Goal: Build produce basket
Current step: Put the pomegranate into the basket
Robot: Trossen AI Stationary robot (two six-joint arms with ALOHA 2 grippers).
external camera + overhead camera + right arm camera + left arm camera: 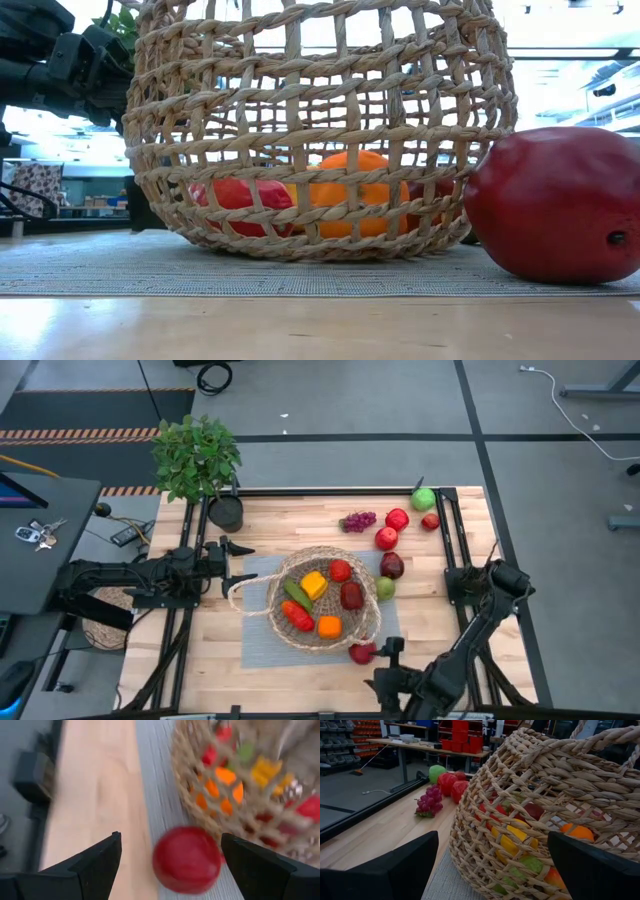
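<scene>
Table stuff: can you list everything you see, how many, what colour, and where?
Basket: one, tan, middle of the table on a grey mat.
Produce in basket: six or so, red, yellow, orange, green.
Red fruit: one, on the mat by the basket's near side.
Fruit right of basket: one dark red, one green.
Far fruit: three red, one green, purple grapes.
Potted plant: one, green, far left corner.
Left gripper: open, by the basket handle.
Right gripper: open, near the red fruit.
</scene>
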